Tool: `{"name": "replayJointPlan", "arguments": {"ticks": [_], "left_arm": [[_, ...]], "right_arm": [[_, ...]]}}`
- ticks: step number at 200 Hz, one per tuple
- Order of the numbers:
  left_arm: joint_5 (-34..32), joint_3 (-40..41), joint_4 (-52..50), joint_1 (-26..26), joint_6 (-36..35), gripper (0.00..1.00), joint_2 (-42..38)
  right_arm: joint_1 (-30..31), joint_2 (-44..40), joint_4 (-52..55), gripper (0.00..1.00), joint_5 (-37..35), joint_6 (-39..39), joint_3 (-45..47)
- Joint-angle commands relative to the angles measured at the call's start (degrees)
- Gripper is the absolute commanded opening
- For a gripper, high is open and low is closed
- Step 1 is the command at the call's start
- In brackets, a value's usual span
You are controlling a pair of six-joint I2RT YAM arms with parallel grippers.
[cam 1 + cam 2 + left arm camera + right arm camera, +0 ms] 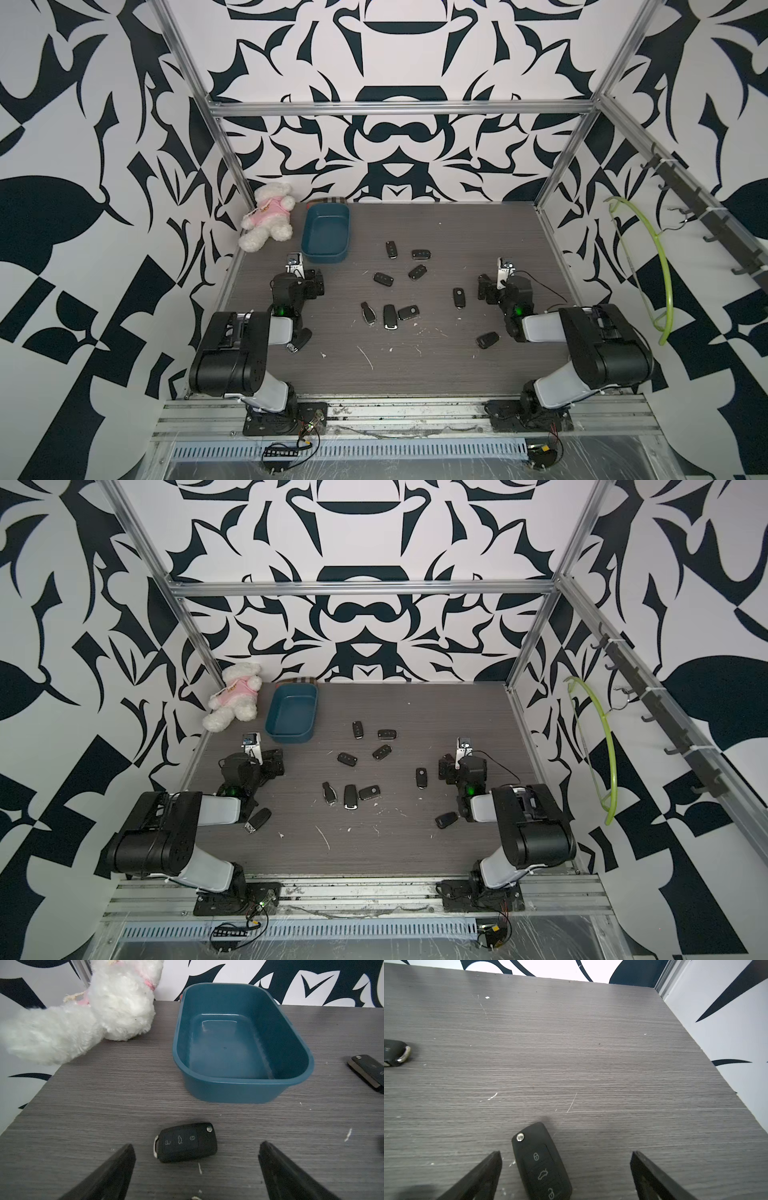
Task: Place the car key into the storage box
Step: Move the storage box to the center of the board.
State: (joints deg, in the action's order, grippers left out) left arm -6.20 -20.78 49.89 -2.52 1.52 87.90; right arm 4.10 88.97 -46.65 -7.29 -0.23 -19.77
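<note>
At the lower centre of the left wrist frame, the left gripper [197, 1146] is standing fully spread. Its fingers [112, 1174] are flanking a black car key [186, 1142] that is lying flat on the grey surface [83, 1105]; neither finger is touching it. Above the key in that frame, the teal storage box [228, 1093] is sitting empty, with a white plush bear [116, 1001] at upper left. At the bottom of the right wrist frame, the right gripper [566, 1154] is likewise spread wide around a second key [540, 1163], holding nothing. In both top views the box [326, 257] [289, 737] is resting at the upper left of the surface, and loose keys [417, 272] are lying scattered mid-frame between the arms. There the gripper bodies are hiding the two keys that the wrist cameras show.
</note>
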Motion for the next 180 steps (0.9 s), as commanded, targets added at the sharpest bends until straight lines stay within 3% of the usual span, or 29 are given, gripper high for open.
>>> {"name": "replayJointPlan", "arguments": {"ticks": [1, 158, 180], "left_arm": [[1.10, -0.58, 1.01, -0.02, -0.17, 0.99, 0.46], [1.98, -1.48, -0.19, 0.94, 0.44, 0.99, 0.85], [-2.50, -0.83, 0.70, 0.90, 1.79, 0.99, -1.46]], "right_arm": [[-0.23, -0.44, -2.31, 1.00, -0.09, -0.28, -1.48], [-0.32, -0.37, -2.12, 1.00, 0.23, -0.23, -1.67], [-0.32, -0.51, -2.20, 1.00, 0.19, -0.30, -1.59]]}}
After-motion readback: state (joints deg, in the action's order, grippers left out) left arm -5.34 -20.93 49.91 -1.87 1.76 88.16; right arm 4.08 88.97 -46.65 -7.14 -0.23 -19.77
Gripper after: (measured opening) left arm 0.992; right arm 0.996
